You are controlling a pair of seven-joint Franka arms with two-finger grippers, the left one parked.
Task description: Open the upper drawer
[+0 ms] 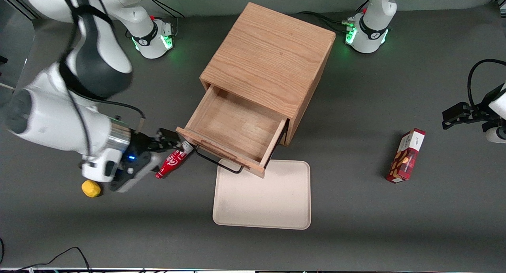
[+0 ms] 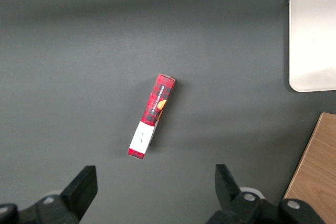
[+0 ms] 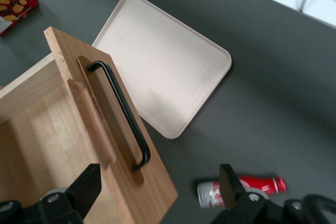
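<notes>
Upper drawer (image 1: pixel 237 136) stands pulled well out of the wooden cabinet (image 1: pixel 272 59), its bare tray floor exposed; judged open, task essentially met. Its front panel with the black wire handle (image 1: pixel 216 162) overhangs the edge of the beige tray (image 1: pixel 263 209) lying on the desk (image 1: pixel 355 146) nearer the front camera.

Gripper (image 1: pixel 174 140) sits just beside the drawer front's corner, toward the working arm's end, above the red bottle (image 1: pixel 170 164). Fingers (image 3: pixel 231 184) are apart with nothing between them, clear of the handle; this reads as a release after the pull.

Right wrist view shows the handle's full bow and the recess in the panel, which the front view foreshortens. Front view alone shows how far the drawer stands out, plus a yellow object (image 1: pixel 91 189) near the arm. Left wrist view shows the red snack box (image 2: pixel 152 116), well apart from the cabinet.
</notes>
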